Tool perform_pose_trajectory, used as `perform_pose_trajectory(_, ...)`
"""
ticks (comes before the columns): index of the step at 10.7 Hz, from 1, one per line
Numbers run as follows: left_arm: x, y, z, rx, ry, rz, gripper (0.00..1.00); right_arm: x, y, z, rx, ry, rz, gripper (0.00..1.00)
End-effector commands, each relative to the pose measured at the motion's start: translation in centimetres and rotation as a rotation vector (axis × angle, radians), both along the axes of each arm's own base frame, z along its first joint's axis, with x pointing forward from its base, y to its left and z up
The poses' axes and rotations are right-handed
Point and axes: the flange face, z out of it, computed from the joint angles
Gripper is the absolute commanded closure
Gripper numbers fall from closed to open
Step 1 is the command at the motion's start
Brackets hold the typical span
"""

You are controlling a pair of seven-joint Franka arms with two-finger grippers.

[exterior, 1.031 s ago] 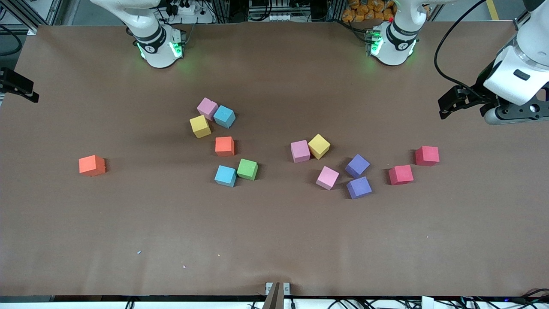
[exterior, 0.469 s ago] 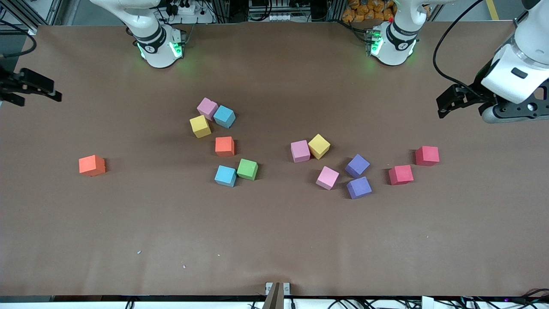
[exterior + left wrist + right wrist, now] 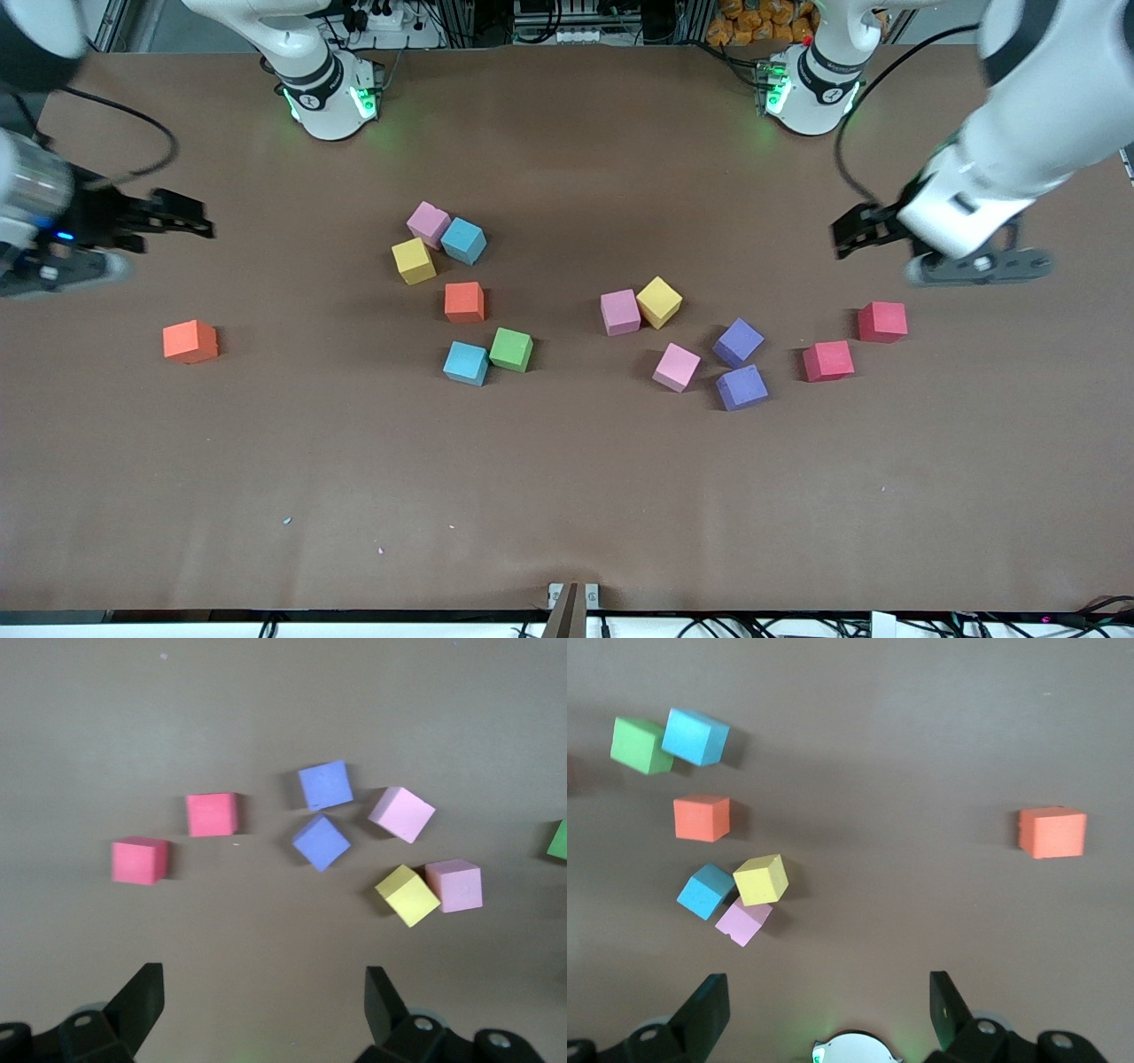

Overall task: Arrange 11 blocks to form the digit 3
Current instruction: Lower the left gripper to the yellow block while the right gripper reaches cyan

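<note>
The blocks lie loose on the brown table [image 3: 567, 478], and no digit 3 shows. One cluster holds pink [image 3: 429, 222], blue [image 3: 463, 240], yellow [image 3: 414, 260], orange [image 3: 464, 301], blue [image 3: 466, 363] and green [image 3: 511, 349]. Another holds pink [image 3: 620, 312], yellow [image 3: 659, 301], pink [image 3: 677, 367], two purple [image 3: 738, 342] and two red [image 3: 828, 361]. A lone orange block [image 3: 190, 341] lies at the right arm's end. My left gripper [image 3: 858, 234] [image 3: 261, 988] is open and empty over bare table beside a red block [image 3: 139, 859]. My right gripper [image 3: 184, 223] [image 3: 827, 992] is open and empty over bare table.
The arm bases [image 3: 328, 97] stand along the table's edge farthest from the front camera, lit green. The right wrist view shows the right arm's base [image 3: 855, 1050] between the fingers. A small metal bracket [image 3: 572, 595] sits at the edge nearest the front camera.
Both arms have swung in from the table's ends toward the blocks. The right gripper has come further into view. The blocks have not moved.
</note>
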Motion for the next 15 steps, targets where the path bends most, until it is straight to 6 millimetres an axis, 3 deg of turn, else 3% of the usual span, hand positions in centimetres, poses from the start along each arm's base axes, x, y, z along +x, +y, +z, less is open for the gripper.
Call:
perform_pose_trajectory(1,-1.4,-4.8,-5.3,-0.013,0.015,0.059,0.00,-0.6,5.0,-3.2,0.002,-0.005,0.067,0.00)
perform_pose_trajectory(3,-2.2,-9.5,-9.2,0.005,0.042,0.159,0.00,-1.8,9.6,-7.6,0.000,-0.002,0.145,0.00)
perform_pose_trajectory(4,-2.1,-10.8,-11.2,0.017,0.051,0.220,0.00,-2.8,11.9,-9.6,0.000,0.000,0.192,0.00)
perform_pose_trajectory(5,-2.0,-11.6,-12.9,0.020,0.061,0.266,0.00,-4.3,15.3,-11.4,0.000,-0.010,0.252,0.00)
perform_pose_trajectory(7,-2.7,-11.9,-16.3,0.017,0.055,0.364,0.00,-6.3,17.2,-15.5,0.006,-0.059,0.288,0.00)
perform_pose_trajectory(10,-4.6,-12.6,-21.7,-0.028,0.009,0.581,0.00,-11.0,22.5,-21.6,0.031,-0.175,0.395,0.00)
perform_pose_trajectory(12,-5.0,-13.9,-25.3,-0.047,0.024,0.705,0.00,-13.6,24.8,-23.7,0.032,-0.169,0.463,0.00)
perform_pose_trajectory(13,-5.1,-14.3,-26.5,-0.033,0.022,0.726,0.00,-14.4,24.8,-24.7,0.037,-0.167,0.518,0.00)
perform_pose_trajectory(15,-5.6,-15.2,-29.6,0.018,0.003,0.789,0.00,-15.2,26.3,-25.0,0.067,-0.201,0.670,0.00)
